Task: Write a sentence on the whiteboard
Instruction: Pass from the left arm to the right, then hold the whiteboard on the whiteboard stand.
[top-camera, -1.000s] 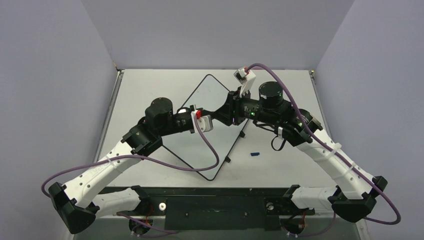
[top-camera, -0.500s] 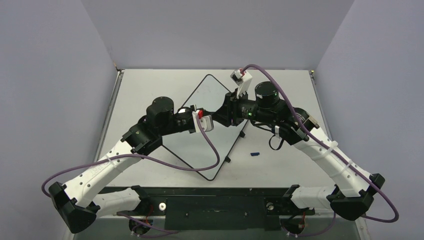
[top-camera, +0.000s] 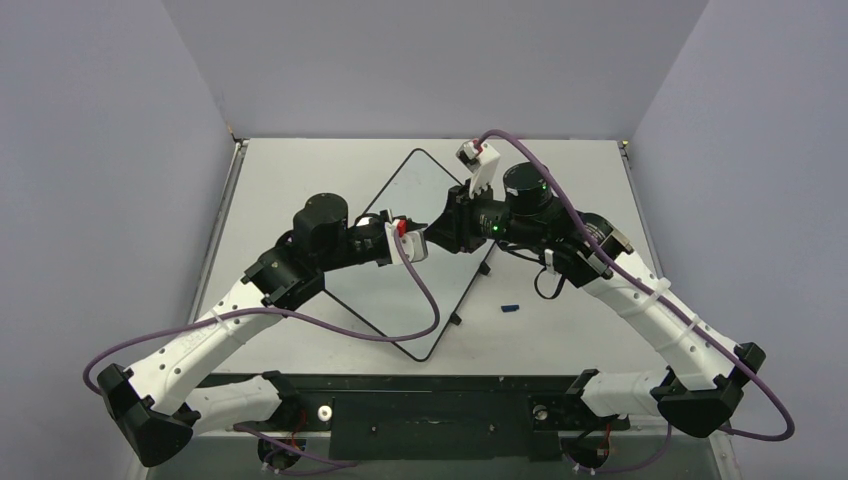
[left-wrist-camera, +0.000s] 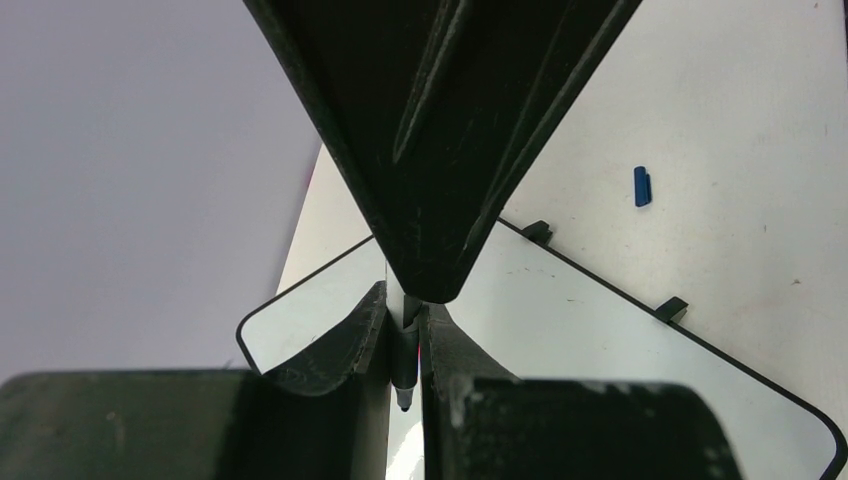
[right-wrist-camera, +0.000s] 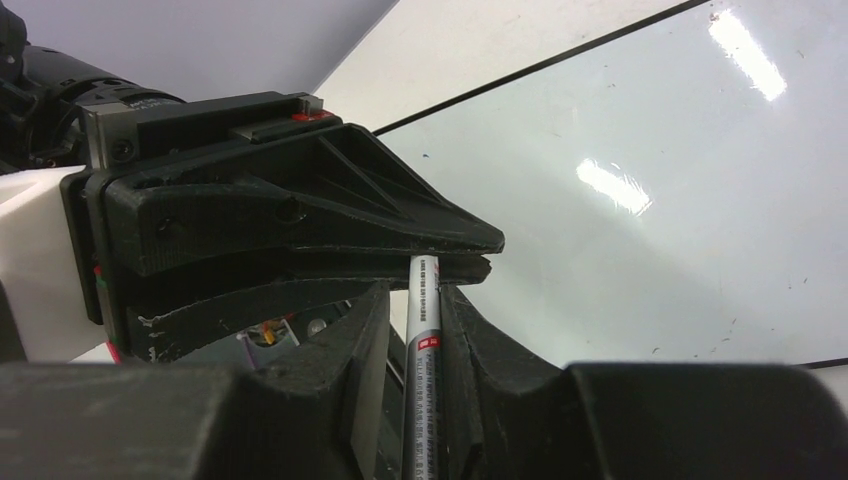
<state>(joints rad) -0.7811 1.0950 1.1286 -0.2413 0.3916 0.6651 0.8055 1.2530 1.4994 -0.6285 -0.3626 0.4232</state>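
Top external view shows the whiteboard (top-camera: 418, 185) lying flat on the table (top-camera: 570, 175), turned so its corners point toward the far and near edges, with both arms reaching in over its middle; the left gripper (top-camera: 424, 238) and the right gripper (top-camera: 441, 226) meet tip to tip above the board. From the left wrist, the left fingers (left-wrist-camera: 366, 330) are drawn in tight on either side of a marker (left-wrist-camera: 403, 372), its dark tip pointing toward the camera, and the right gripper's black fingers come down from above, closing on the same marker. From the right wrist, the right fingers stand close on both sides of the marker's grey barrel, which bears a printed label and a small red mark; the left gripper's fingers are clamped over its far end, so only the left gripper pinches the marker as yet. The board's glossy white face fills the background there, with bright reflections and its thin black rim along the far edge. A small blue cap (top-camera: 511, 308) lies on the table, just beyond the board's right edge, near its small black feet.
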